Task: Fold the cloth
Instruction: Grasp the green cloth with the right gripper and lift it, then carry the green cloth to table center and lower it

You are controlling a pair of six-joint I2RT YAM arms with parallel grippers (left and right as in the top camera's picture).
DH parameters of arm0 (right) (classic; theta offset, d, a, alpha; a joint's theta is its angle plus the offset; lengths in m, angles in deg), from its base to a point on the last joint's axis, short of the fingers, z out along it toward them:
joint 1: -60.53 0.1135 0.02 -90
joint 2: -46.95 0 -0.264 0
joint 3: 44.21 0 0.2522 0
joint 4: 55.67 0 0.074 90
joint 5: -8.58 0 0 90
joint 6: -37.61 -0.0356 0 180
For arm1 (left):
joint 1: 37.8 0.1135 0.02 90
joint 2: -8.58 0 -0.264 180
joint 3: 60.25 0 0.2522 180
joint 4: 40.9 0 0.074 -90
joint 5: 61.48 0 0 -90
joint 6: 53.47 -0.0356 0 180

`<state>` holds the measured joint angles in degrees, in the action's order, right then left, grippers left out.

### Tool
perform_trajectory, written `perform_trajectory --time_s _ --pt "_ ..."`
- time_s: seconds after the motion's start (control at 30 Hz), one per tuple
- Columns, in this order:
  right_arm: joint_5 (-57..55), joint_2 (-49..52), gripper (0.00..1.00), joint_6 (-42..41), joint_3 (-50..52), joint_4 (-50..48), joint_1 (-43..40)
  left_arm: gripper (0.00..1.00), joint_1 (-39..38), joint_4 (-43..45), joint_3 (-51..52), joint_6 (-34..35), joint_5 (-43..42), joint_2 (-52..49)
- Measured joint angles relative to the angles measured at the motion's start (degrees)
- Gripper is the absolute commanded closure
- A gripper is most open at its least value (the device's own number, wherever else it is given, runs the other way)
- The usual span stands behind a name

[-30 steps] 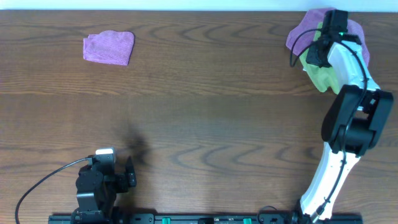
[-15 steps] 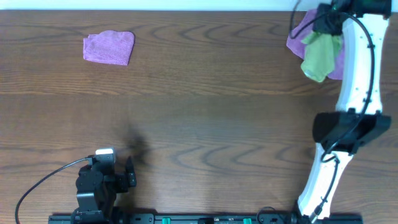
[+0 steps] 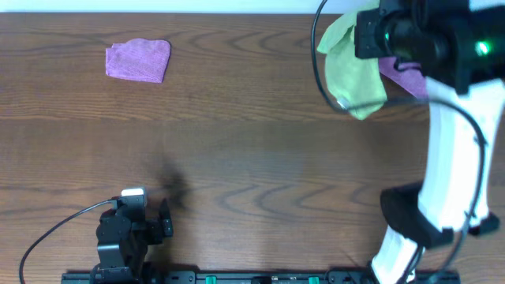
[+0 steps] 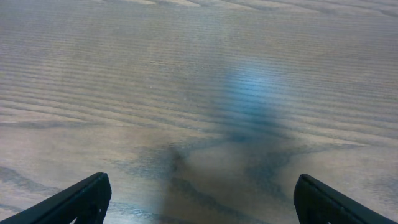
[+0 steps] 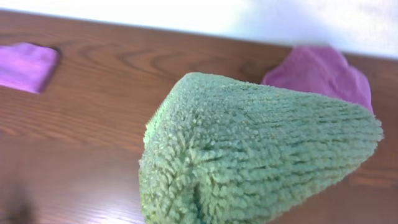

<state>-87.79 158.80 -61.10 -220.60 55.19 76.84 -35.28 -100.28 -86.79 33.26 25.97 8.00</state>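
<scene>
The lime-green cloth [image 3: 353,72] hangs bunched in the air above the table's far right, with my right gripper [image 3: 361,38] shut on its top. In the right wrist view the cloth [image 5: 249,149] fills the lower middle and hides the fingers. My left gripper [image 3: 163,218] rests low near the front left edge. Its two dark fingers [image 4: 81,200] stand wide open over bare wood, nothing between them.
A large purple cloth [image 3: 408,77] lies crumpled at the far right, partly under my right arm, and shows as the purple cloth [image 5: 320,71] behind the green one. A small folded purple cloth [image 3: 139,60] lies at the far left. A white wall edge runs along the table's back.
My right arm has lifted the green cloth off the large purple cloth and carried it up and to the left. The left arm has stayed still.
</scene>
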Motion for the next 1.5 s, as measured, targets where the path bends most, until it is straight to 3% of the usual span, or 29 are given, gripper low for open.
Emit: perform_trajectory --time_s 0.17,0.33,0.53,0.73,0.87,1.1,1.37,1.4,1.43,1.47,1.5 --pt "-0.11 -7.67 0.98 -0.72 1.55 -0.02 2.84 0.05 0.0 0.0 0.0 0.0 0.0 0.0" --pt "-4.13 -16.52 0.98 -2.67 11.76 -0.04 6.32 0.05 0.0 0.0 0.0 0.0 0.0 0.0" --pt "-9.62 -27.82 0.98 -5.22 31.5 -4.0 7.93 0.05 0.0 0.0 0.0 0.0 0.0 0.0" --pt "-11.15 -49.0 0.98 -6.91 58.82 -12.79 8.02 0.05 0.0 0.02 0.02 0.0 0.0 0.0" --pt "-9.16 -58.27 0.98 -8.48 71.25 -14.43 8.02 0.05 0.0 0.02 0.02 0.0 0.0 0.0" --pt "-2.69 -56.96 0.98 -9.97 86.38 -22.91 8.04 0.05 0.0 0.04 0.02 0.0 0.0 0.0" --pt "8.31 -44.17 0.99 -7.15 87.03 -40.74 8.09 0.05 0.0 0.02 0.02 0.0 0.0 -0.02" --pt "10.16 -41.75 0.95 -6.58 86.49 -40.65 8.2 0.05 0.0 0.02 0.02 0.0 0.0 0.0" --pt "12.5 -38.38 0.63 -5.75 85.74 -39.95 8.68 0.05 0.0 0.02 0.02 0.0 0.0 0.0" --pt "13.88 -36.13 0.01 -5.46 85.44 -39.47 9.05 0.05 0.0 0.02 0.02 0.0 0.0 0.0" --pt "15.19 -33.51 0.01 -4.39 85.09 -38.69 9.66 0.05 0.0 0.02 0.02 0.0 0.0 0.0"
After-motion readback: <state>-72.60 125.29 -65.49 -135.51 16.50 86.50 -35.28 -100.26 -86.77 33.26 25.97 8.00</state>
